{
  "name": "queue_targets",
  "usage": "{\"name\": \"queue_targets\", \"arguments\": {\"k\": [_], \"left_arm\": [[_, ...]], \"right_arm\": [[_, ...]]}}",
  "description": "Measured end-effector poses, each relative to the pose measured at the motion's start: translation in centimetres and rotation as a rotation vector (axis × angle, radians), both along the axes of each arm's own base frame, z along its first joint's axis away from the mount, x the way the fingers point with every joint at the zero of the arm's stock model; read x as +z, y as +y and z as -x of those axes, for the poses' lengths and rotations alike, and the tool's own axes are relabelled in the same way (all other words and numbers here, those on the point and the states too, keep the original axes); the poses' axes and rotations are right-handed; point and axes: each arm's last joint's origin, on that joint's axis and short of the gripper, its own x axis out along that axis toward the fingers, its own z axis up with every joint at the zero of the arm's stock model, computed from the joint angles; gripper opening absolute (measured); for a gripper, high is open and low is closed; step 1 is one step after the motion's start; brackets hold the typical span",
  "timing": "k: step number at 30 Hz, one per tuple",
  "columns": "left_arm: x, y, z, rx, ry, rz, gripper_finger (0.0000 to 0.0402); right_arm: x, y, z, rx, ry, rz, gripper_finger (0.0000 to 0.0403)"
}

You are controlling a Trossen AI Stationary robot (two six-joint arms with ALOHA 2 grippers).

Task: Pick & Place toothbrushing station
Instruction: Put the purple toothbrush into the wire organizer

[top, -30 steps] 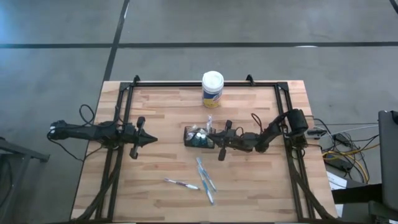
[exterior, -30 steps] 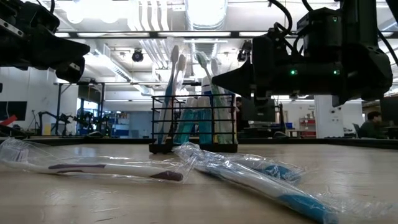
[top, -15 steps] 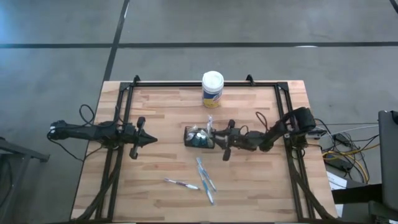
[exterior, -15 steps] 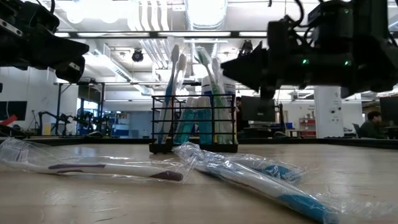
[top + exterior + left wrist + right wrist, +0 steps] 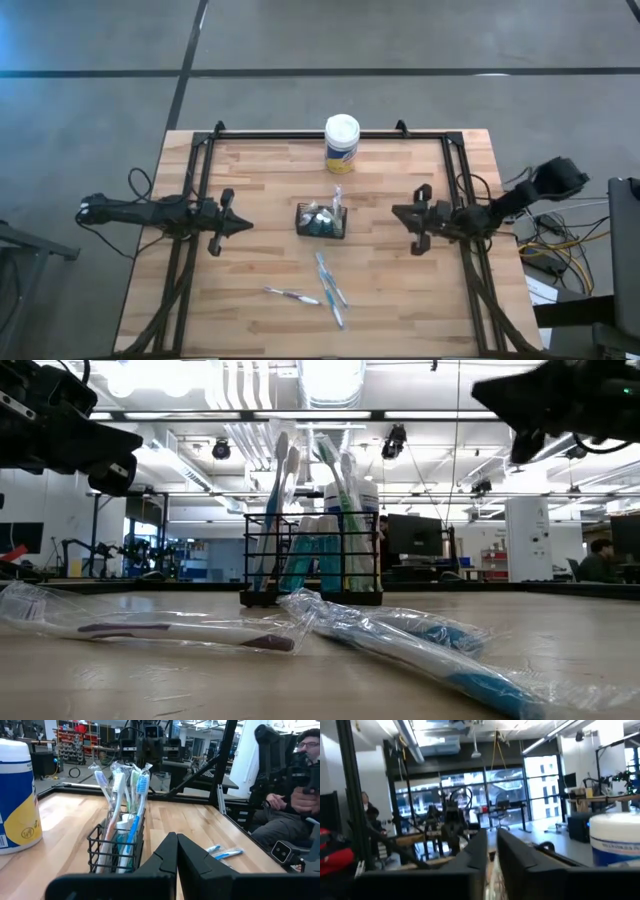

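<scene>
A small black wire-mesh rectangular caddy [image 5: 321,221] stands upright near the centre of a pale wooden butcher-block table [image 5: 260,180]. From table height, its open grid walls show thin toothbrushes standing handle-down inside, heads rising above the rim in blue, green and white [image 5: 312,510]. The left wrist view shows about five bristled heads, some in clear wrapping, with short white-capped tubes [image 5: 126,825] tucked low among them; the exact count of brushes and tubes cannot be told.

One white-lidded canister with a yellow and blue label [image 5: 342,143] stands at twelve o'clock from the caddy, near the table's far edge and well apart from it.

Loose wrapped toothbrushes lie flat at six o'clock from the caddy: a blue-handled cluster of two or three [image 5: 331,287] and a single one with a dark purple handle [image 5: 290,295] towards seven o'clock.

Two dark arms are in view. The left gripper [image 5: 243,226] hangs at nine o'clock from the caddy, apart from it, fingers pressed together and holding nothing. The right gripper [image 5: 397,211] hangs at three o'clock, also clear of the caddy, its two fingers [image 5: 480,851] nearly together with a narrow gap and nothing between them.

A seated person [image 5: 295,795] is visible beyond the table.
</scene>
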Motion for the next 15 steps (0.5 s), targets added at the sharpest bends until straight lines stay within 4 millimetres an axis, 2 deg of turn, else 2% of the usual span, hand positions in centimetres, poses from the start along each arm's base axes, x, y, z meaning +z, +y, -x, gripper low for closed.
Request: {"name": "queue_targets", "arguments": {"k": [1,5,11,15], "left_arm": [[0.0,0.0,0.0,0.0,0.001,0.002,0.0005],[0.1,0.0,0.0,0.0,-0.004,0.003,0.0005],[0.4,0.0,0.0,-0.003,-0.017,0.005,0.0005],[1.4,-0.1,0.1,-0.024,-0.043,0.011,0.0005]], "right_arm": [[-0.1,0.1,0.3,-0.001,0.014,0.0,0.0022],[-0.6,0.5,0.8,0.002,0.078,0.004,0.0011],[-0.7,0.7,1.0,-0.018,0.098,0.029,0.0008],[-0.5,0.7,1.1,-0.011,0.087,0.05,0.0008]]}}
